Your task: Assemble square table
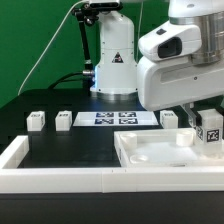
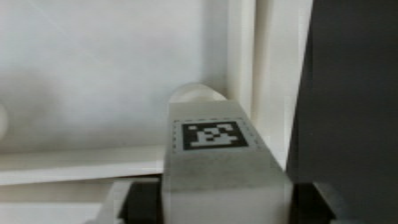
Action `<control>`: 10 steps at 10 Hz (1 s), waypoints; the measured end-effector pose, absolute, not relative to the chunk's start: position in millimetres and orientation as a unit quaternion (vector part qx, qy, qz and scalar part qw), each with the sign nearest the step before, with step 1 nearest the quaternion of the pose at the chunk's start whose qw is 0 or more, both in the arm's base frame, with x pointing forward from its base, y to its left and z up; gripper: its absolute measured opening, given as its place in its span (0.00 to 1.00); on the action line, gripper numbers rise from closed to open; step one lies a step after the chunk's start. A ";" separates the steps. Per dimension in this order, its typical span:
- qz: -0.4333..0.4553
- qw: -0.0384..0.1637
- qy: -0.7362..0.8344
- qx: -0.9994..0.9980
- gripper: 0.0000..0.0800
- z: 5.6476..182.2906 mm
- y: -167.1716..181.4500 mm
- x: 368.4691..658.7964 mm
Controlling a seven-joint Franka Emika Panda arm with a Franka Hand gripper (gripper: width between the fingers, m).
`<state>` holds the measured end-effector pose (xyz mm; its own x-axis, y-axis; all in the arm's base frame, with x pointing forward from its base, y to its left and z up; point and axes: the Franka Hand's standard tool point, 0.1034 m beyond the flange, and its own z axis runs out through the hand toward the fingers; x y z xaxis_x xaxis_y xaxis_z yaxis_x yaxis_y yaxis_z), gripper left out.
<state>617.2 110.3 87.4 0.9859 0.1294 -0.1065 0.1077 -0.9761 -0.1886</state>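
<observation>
Right at the corner of the white plastic square tray-like table top [image 1: 150,155], on the exterior view's right, the two-finger gripper [image 2: 217,198] sits clamped on a small white tagged leg [image 2: 214,135]. The leg's long axis runs straight out from the fingers, its tip aimed at the round socket in the top's corner. Spare white legs [image 1: 65,119] wait beyond the top.

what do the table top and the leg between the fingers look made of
Table top: probably white plastic, smooth with a soft sheen, judging by its moulded raised rim. Leg: seemingly the same white plastic, duller; its black-and-white tag looks like a flat printed sticker.
</observation>
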 end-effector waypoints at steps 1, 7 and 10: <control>0.061 0.090 -0.019 -0.994 0.37 87.3 111.1 617.6; 0.054 0.068 0.313 -0.946 0.37 86.6 114.6 616.8; 0.058 0.054 0.453 -0.888 0.37 86.5 119.5 616.8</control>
